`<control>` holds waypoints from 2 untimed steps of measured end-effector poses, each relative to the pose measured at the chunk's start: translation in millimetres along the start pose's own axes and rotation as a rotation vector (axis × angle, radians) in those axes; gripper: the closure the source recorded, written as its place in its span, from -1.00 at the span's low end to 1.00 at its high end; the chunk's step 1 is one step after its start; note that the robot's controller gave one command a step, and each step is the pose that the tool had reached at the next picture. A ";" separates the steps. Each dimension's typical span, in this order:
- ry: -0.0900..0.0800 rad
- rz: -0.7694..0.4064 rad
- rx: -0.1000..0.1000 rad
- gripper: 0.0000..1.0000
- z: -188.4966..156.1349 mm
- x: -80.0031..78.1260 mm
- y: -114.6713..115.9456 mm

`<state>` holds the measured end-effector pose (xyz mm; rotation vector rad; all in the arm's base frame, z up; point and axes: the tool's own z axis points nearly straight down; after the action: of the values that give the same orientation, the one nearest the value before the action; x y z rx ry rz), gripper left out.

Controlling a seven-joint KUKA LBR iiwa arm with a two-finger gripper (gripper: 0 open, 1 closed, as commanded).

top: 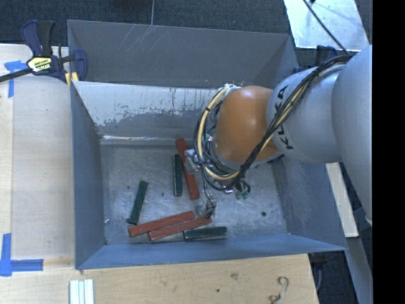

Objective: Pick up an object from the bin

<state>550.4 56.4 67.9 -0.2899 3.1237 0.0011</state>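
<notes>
In the middle of the bin [87, 170], the gripper [209, 204] hangs below the orange cover [243, 124]. Whether it is spread or closed cannot be told. It sits just above the right end of two red sticks [169, 224] lying side by side near the front wall, with a green stick [205, 234] just beside them. The risk is that with the sticks so crowded it may catch two, or nip one by its end so it swings loose and drops. The arm [329, 106] reaches in from the right, its wrist bent steeply down and ringed by cables [205, 122].
</notes>
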 end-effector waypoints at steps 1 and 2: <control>0.021 0.001 0.000 1.00 -2.0 3.9 -0.5; 0.005 0.002 0.000 -1.00 -2.6 0.5 -0.5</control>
<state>550.0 55.8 70.4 -0.2866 3.1292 -0.0001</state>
